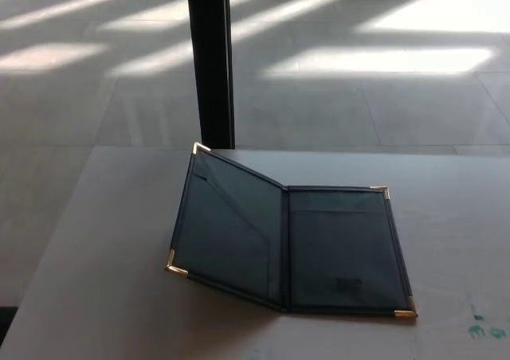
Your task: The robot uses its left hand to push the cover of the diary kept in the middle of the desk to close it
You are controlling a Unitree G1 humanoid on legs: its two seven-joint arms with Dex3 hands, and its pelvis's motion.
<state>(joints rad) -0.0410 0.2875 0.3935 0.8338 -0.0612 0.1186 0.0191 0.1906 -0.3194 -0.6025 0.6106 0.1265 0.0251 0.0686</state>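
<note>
Diary (pixel 291 244) open mid-desk (pixel 103 296), left cover (pixel 227 228) raised at 9 o'clock. Neither robot hand in frame, state unknown. Risk: glancing push slides diary toward 3 o'clock; cover springs back.

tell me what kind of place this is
Probably an indoor room or office: a pale desk holds an open dark diary, with a tiled floor streaked by sunlight and a dark post behind it.
</note>
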